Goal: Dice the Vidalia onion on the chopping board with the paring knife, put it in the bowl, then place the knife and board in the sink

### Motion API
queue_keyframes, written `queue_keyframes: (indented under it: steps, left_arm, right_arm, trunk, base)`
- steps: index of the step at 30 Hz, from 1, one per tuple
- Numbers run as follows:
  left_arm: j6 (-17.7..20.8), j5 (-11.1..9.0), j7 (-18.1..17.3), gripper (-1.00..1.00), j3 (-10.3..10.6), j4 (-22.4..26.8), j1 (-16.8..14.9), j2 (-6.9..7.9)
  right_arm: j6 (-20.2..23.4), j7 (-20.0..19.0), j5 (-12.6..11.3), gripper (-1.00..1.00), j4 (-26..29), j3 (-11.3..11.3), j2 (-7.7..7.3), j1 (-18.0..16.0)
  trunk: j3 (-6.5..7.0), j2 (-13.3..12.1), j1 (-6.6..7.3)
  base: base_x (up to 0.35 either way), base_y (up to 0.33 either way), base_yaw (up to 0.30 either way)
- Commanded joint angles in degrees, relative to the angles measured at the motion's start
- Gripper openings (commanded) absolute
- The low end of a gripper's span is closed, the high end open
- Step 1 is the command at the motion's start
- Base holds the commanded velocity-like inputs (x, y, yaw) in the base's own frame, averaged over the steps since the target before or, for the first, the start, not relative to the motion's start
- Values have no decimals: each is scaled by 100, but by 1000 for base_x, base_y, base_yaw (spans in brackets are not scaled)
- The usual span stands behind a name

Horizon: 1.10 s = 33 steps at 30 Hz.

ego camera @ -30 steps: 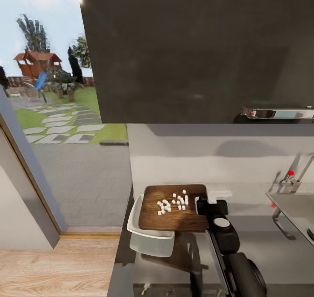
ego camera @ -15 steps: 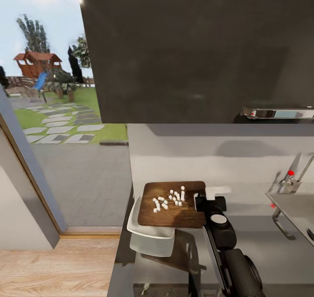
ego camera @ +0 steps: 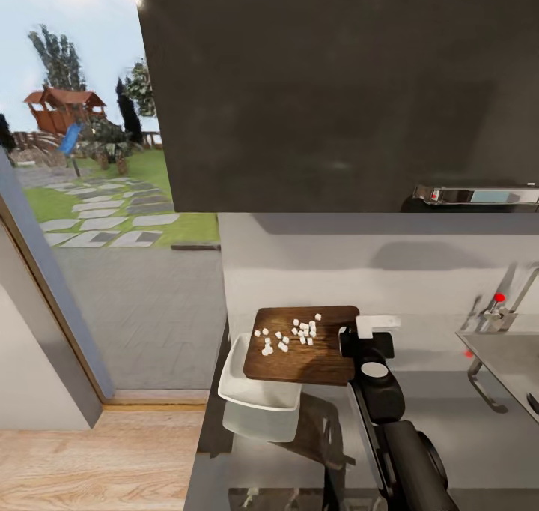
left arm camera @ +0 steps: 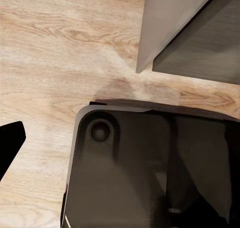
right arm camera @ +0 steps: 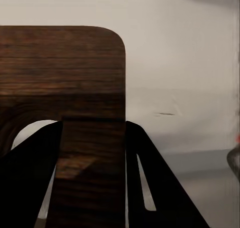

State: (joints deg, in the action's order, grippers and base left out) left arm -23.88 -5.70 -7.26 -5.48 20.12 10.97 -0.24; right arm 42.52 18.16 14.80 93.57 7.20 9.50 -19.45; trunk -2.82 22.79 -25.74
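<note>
Tipping step: right gripper (ego camera: 349,344) fingers pinching dark brown wooden chopping board (ego camera: 305,346) w/ pale onion dice (ego camera: 288,335) over white squarish bowl (ego camera: 254,392); next, more tilt so dice slide in. Left fingers: can't tell.

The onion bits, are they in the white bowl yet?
No, the pale onion bits lie on the chopping board, which the right gripper holds over the bowl.

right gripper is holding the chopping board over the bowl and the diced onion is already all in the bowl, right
Not quite. The diced onion lies on the chopping board, not in the bowl; the head view shows the pale bits scattered on the wood. The rest holds: the right gripper clamps the board's edge, as the right wrist view shows, with the board partly over the bowl.
</note>
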Motion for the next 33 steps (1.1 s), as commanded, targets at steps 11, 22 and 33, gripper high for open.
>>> queue_keyframes:
  steps: [11,22,33]
  left_arm:
    - [7,-62,-57,100,-23,7,2,-3]
    - [7,-61,-57,100,-23,7,2,-3]
    - [7,-60,-57,100,-23,0,2,-3]
  right_arm:
    - [31,4,319,-100,3,210,-9,-7]
    - [32,2,590,-100,3,264,-10,-7]
    - [30,3,866,-100,3,264,-8,-7]
  trunk:
    - [-12,12,-4]
    - [-12,12,-4]
    - [-12,12,-4]
  base:
    - [0,0,0]
    - [0,0,0]
    - [0,0,0]
